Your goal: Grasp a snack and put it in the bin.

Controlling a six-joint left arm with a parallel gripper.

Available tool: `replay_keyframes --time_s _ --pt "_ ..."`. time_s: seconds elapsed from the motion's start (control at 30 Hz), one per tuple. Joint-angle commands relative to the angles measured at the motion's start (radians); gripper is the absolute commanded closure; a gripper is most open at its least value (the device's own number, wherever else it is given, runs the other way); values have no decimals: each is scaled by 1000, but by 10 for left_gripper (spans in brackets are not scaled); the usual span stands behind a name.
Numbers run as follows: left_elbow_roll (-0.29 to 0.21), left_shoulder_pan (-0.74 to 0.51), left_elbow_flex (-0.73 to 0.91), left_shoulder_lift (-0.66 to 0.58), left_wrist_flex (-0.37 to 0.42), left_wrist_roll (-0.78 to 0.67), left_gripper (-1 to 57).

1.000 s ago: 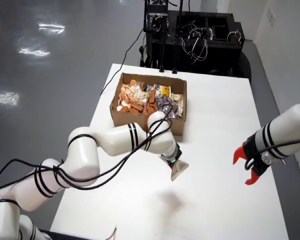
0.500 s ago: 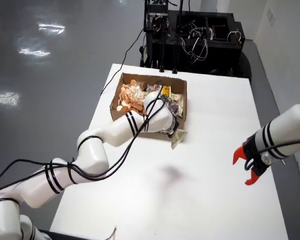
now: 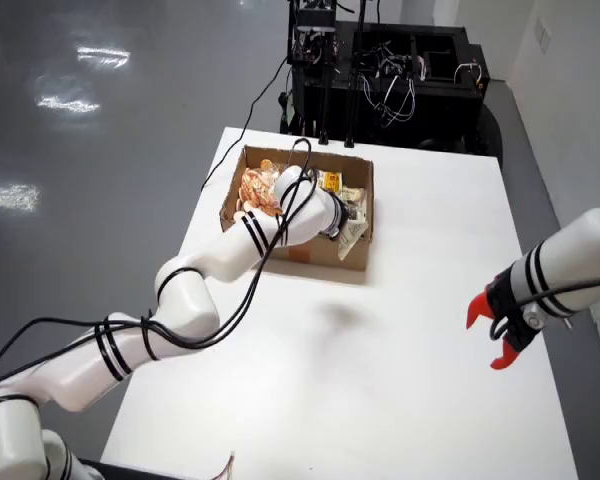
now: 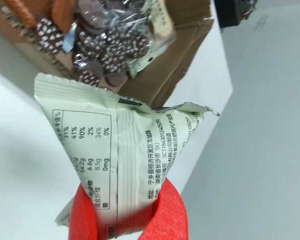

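White counter (image 3: 420, 300) fills most of the overhead view, with grey floor around it and a dark rack of wiring at the far end. Nearest, in the view that rides on the arm, the red jaws (image 4: 126, 220) are closed on the lower end of a pale green snack packet (image 4: 125, 150), its printed nutrition panel turned toward the lens; the packet stands up from the grip, crinkled at its top seam. Pinching one end probably leaves the rest of the packet free to drop cleanly once the jaws let go. Just beyond it sits the cardboard box (image 4: 185, 55) that serves as the bin, with a clear bag of dark chocolate biscuits (image 4: 107, 42) already inside.

From overhead, the working arm (image 3: 230, 255) reaches from the lower left across the counter into the box (image 3: 298, 255), its wrist over the right-hand part of the interior, so the packet seems to hang at or just over the box's rim, though the wrist hides the exact spot. Off to the right, well apart, a second arm with red fingers (image 3: 500, 325) hangs idle above the counter
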Motion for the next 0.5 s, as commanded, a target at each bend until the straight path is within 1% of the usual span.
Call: replay_keyframes --time_s 0.03,0.2,0.5 --pt "5 19 -4 0 -48 -7 520" --pt "20 53 -16 2 -84 -24 519" --pt "29 127 -36 3 -106 -35 518"
